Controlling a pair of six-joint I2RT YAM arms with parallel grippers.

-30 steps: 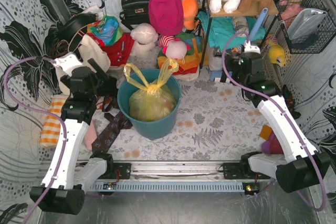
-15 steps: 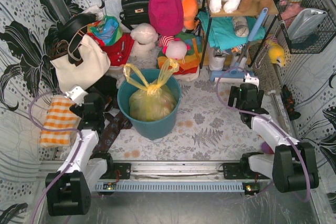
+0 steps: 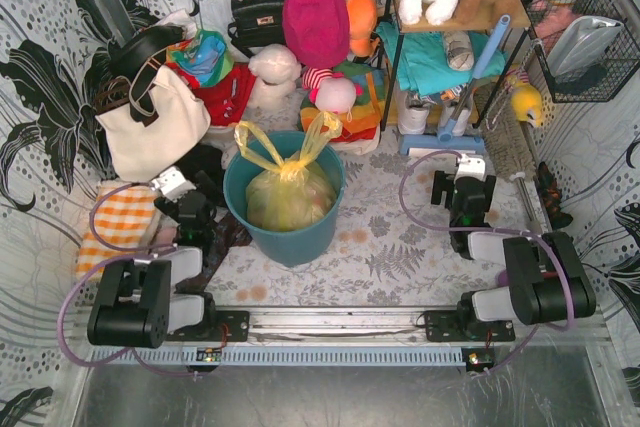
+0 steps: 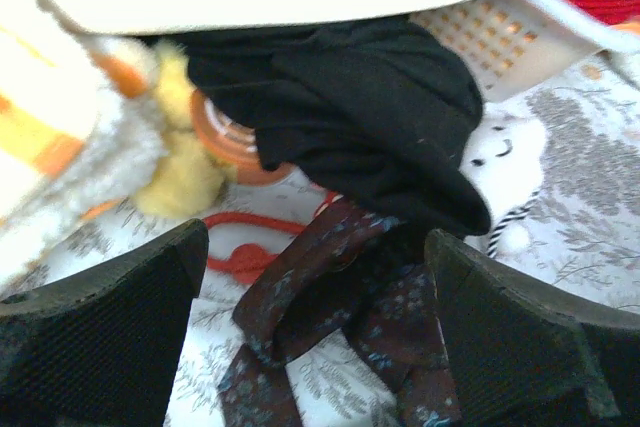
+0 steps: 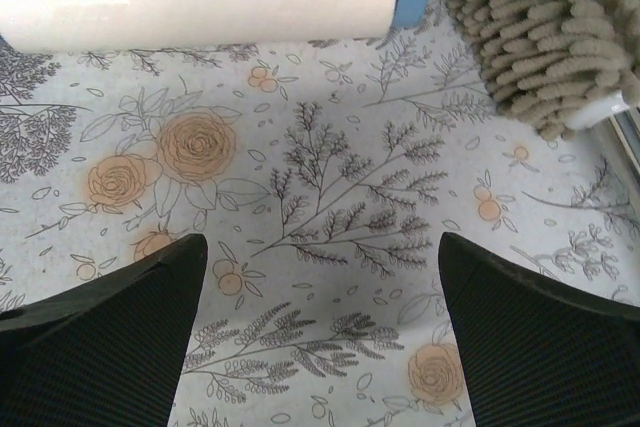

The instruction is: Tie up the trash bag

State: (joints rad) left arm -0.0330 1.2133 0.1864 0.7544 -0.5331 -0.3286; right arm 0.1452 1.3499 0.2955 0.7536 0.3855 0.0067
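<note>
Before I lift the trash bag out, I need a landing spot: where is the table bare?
Bare floral cloth lies right of the teal bin, bordered by the right gripper, the blue mop base behind and the rail in front. Left of the bin is crowded: patterned cloth, black garment and checked towel by the left gripper.

The trash bag (image 3: 290, 195) sits in the bin (image 3: 288, 244) at the table's middle. Just left of the bin lies a strip of cloth (image 3: 215, 247), with the left gripper (image 4: 312, 239) over it and a folded towel (image 3: 118, 222) further left. The tote bag (image 3: 150, 132) stands behind them. The right gripper (image 5: 320, 242) is well right of the bin, with the mop (image 3: 510, 145) just beyond it.
</note>
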